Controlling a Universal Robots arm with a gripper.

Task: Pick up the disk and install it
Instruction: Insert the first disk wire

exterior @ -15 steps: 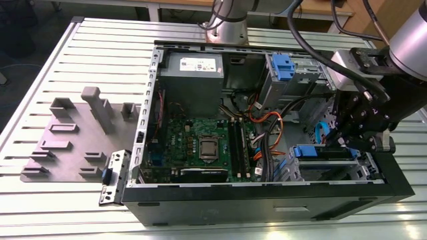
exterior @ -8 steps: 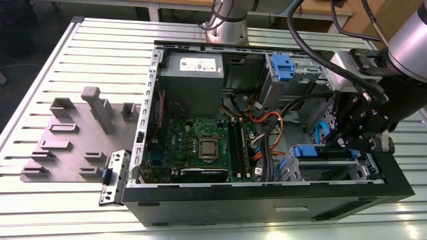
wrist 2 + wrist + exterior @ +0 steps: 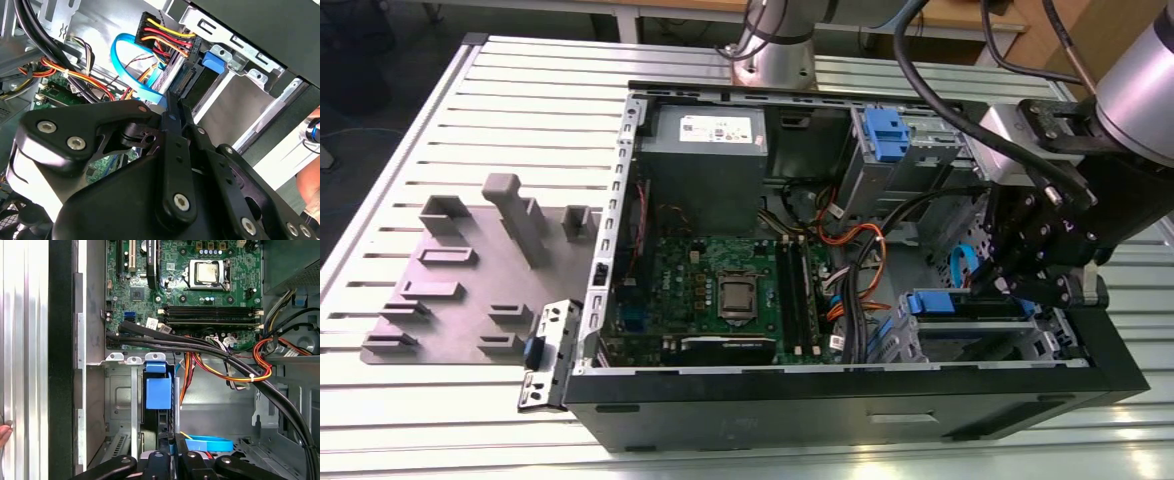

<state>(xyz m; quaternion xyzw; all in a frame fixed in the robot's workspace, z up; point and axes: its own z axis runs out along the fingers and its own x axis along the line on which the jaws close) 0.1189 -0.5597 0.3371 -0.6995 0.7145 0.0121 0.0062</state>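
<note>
The disk (image 3: 942,302) sits on edge in the drive bay at the near corner of the open computer case, on the exterior view's right. Its blue carrier tab (image 3: 158,392) shows in both wrist views, and its dark connector end (image 3: 187,82) faces my fingers. My gripper (image 3: 1009,286) hangs over that bay, its black fingers (image 3: 175,120) pressed together with nothing between them. The tips (image 3: 172,454) stand right at the disk's rear end; I cannot tell if they touch it.
A blue flat cable (image 3: 131,70) and red, yellow and black wire bundles (image 3: 235,371) run beside the bay. A second blue carrier (image 3: 886,135) sits in the far bay. The motherboard (image 3: 720,290) fills the case middle. A grey fixture plate (image 3: 467,270) lies outside. A person's hand (image 3: 4,432) rests nearby.
</note>
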